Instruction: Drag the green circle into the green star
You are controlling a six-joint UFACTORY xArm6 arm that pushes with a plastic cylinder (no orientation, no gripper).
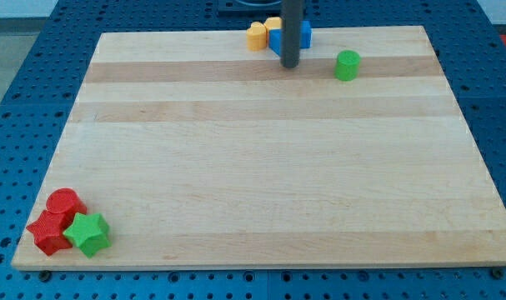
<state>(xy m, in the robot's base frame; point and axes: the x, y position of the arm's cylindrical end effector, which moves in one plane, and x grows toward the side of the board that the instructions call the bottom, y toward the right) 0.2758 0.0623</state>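
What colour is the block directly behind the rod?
Blue, clearest in the camera view.

My rod (291, 29) runs off the view's top edge, its upper part unseen. Behind my tip (290, 65) it hides much of the blue block (305, 35), shape unclear. A yellow block (273, 23) left of the rod is mostly hidden.

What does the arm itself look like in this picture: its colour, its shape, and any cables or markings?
Only the rod shows: a straight, round, dark grey cylinder, plain and smooth, coming down from the view's top edge. My tip is a flat, blunt end of the same dark colour. No cables, labels or markings are visible on it. The rest of the arm is outside the picture.
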